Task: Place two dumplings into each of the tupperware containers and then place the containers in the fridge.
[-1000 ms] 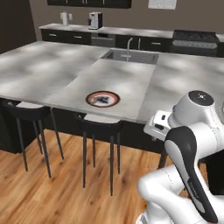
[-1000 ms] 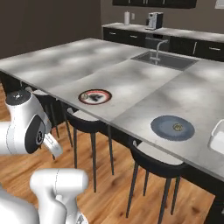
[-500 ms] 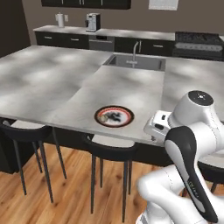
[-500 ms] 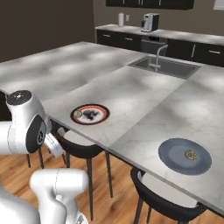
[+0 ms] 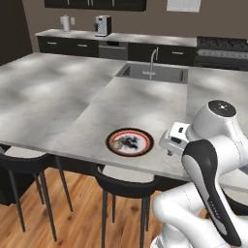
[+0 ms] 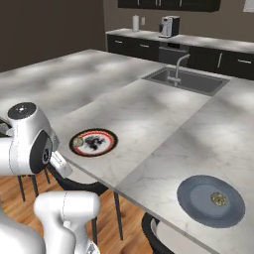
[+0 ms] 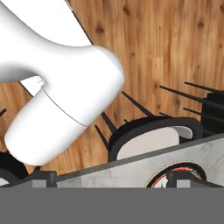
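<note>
Nothing of the task looks done yet. The gripper (image 7: 111, 181) hangs with its jaws wide apart and empty, high above the level of the tabletop (image 5: 72, 104), near its edge, over a bar stool (image 7: 151, 140) and the wood floor (image 7: 166, 48). Just ahead of the gripper, near that edge, sits the black-and-red-rimmed plate (image 5: 129, 142) carrying what seems to be one dumpling (image 5: 116, 144) and a dark printed design. Farther off to the gripper's right lies the blue-grey plate (image 6: 211, 200) with another dumpling (image 6: 217, 199). I cannot make out any tupperware containers or the fridge here, so all loading and storing remains. The tabletop around both plates is bare and wide, giving free room above; the sink (image 5: 155, 72) lies well beyond. The stools below the edge crowd any low approach, so staying high seems wise.
</note>
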### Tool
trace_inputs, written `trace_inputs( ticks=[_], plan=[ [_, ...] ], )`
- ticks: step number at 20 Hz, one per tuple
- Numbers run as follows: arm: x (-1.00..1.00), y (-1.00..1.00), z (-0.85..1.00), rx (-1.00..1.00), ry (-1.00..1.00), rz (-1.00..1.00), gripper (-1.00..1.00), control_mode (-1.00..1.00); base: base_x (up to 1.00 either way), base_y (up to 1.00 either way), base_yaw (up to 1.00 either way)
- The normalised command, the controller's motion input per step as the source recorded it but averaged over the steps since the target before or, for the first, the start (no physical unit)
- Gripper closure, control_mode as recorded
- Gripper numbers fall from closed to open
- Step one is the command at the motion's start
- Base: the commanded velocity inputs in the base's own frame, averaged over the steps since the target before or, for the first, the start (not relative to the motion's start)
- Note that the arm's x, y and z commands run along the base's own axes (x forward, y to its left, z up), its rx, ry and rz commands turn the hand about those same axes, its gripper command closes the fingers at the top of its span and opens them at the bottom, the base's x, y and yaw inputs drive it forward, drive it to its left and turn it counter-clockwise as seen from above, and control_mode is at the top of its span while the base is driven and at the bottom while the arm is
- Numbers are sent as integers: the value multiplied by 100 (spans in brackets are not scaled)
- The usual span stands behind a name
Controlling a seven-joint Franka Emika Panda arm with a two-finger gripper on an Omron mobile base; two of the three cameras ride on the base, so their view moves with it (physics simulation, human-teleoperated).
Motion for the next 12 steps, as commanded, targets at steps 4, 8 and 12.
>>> trace_inputs(
  ticks=[4, 8, 12],
  plan=[
    [7, 0, 0, 0, 1, 0, -100, -100, 22, 0, 0],
    [35, 18, 0, -3, 2, 11, -100, -100, 0, 0, 0],
    [76, 69, -3, -11, 6, 19, -100, -100, 0, 0, 0]
  ],
)
